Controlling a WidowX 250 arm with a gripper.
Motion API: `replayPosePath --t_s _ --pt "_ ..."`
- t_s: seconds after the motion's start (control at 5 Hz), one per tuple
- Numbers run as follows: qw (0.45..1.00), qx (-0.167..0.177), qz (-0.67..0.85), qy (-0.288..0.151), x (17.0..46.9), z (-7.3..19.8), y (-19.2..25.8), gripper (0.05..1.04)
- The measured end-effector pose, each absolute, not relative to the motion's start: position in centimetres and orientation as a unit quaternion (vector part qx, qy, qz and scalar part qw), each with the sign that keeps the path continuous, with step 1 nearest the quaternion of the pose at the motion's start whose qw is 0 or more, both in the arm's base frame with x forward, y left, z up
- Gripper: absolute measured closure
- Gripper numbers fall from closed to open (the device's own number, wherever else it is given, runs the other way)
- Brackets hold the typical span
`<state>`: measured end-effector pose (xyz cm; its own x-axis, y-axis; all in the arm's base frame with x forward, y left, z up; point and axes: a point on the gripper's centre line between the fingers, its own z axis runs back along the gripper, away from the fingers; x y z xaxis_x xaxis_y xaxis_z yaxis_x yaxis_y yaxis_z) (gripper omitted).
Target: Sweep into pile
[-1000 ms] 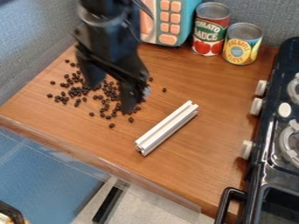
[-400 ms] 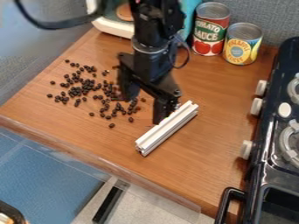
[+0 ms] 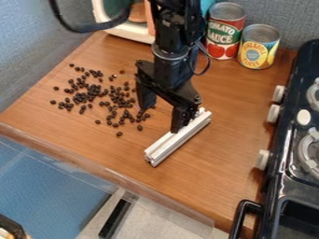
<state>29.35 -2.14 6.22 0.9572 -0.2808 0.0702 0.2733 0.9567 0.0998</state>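
A black robotic arm point(image 3: 170, 74) comes down from the top edge of the camera view over a wood-topped desk point(image 3: 218, 158), its hand point(image 3: 163, 112) spread wide, one finger at the upper part of a pale slotted bar point(image 3: 176, 138) and the other by the right-hand edge of scattered dark beans point(image 3: 92, 93). Whether the finger by the bar touches it cannot be told from this angle. The bar lies at a slant on the desk, its upper end to the right, while the beans spread loosely to its left, close together in places and strewn singly around the fringes. Behind the arm stands a toy microwave point(image 3: 126, 32), partly hidden, and beside it are a red can point(image 3: 223, 32) picturing tomatoes and a shorter yellow can point(image 3: 258, 49). A black stove point(image 3: 289, 184) with white knobs point(image 3: 273, 113) lines the right side of the view
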Motion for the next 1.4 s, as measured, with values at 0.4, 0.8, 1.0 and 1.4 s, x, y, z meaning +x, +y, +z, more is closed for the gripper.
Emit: replayPosePath --t_s 0.4,0.8,1.0,1.4 --pt "0.988 0.043 -0.144 -0.028 29.8 4.5 -3.1 0.083" --pt "0.987 0.042 -0.152 -0.027 29.8 3.6 -4.2 0.083" --pt "0.987 0.044 -0.154 -0.024 29.8 3.2 -4.6 0.083" --pt "0.987 0.057 -0.152 -0.021 30.7 2.1 -4.5 0.140"
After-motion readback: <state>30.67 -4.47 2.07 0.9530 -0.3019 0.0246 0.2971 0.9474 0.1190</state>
